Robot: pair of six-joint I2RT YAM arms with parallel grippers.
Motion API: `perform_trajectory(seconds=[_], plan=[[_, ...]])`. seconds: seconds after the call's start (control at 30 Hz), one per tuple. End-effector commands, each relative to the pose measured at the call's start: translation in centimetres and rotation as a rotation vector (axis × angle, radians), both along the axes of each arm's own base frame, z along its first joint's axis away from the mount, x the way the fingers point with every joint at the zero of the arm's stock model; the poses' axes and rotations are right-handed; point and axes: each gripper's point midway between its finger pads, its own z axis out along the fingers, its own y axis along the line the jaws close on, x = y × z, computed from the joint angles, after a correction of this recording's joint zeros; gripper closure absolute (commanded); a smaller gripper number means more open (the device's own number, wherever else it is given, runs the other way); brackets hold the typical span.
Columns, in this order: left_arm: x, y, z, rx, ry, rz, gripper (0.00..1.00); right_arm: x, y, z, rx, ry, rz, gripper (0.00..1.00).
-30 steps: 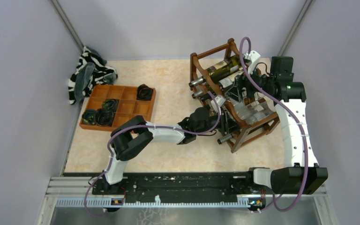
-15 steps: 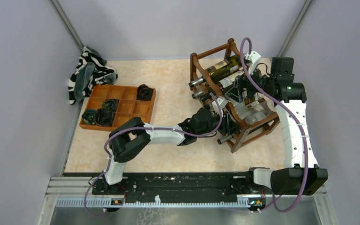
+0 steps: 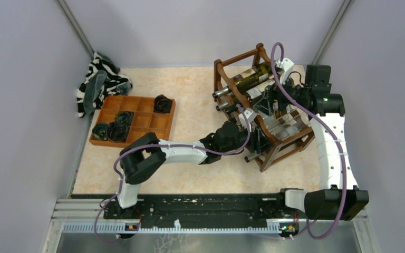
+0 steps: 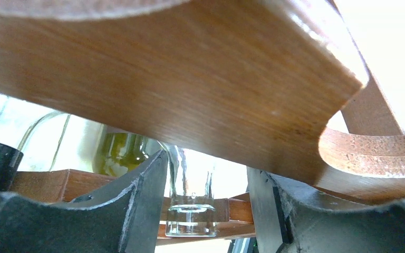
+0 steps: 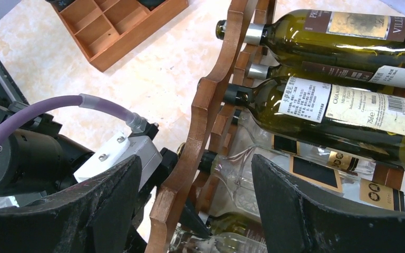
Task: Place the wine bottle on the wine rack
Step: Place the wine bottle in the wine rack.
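The wine bottle (image 4: 191,208), clear glass, lies low in the wine rack (image 4: 190,89) at the table's right side, its neck showing beneath a scalloped rail. The left gripper (image 4: 206,179) brackets that neck with jaws parted, a gap on one side, clamping nothing. Backing out crooked could snag the neck and drag the bottle loose, or knock the rail. The right gripper (image 5: 195,168) hovers wide open and empty above 3 green bottles (image 5: 337,37), clear of the way out. A compartment tray (image 3: 134,118) sits well apart.
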Motion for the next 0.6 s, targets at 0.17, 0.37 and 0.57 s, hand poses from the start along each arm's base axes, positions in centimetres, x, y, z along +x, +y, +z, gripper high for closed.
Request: perform_trajectory(seconds=[0.17, 0.37, 0.57], plan=[[1.7, 1.5, 1.0, 0.033, -0.044, 0.099, 0.36, -0.4, 0.0, 1.7, 0.019, -0.068, 0.006, 0.25], [1.6, 2.4, 2.1, 0.021, -0.052, 0.118, 0.35, -0.5, 0.0, 1.8, 0.021, -0.070, 0.012, 0.25], [0.9, 3.7, 2.9, 0.013, -0.048, 0.115, 0.34, -0.6, 0.0, 2.1, 0.020, -0.079, 0.012, 0.24]])
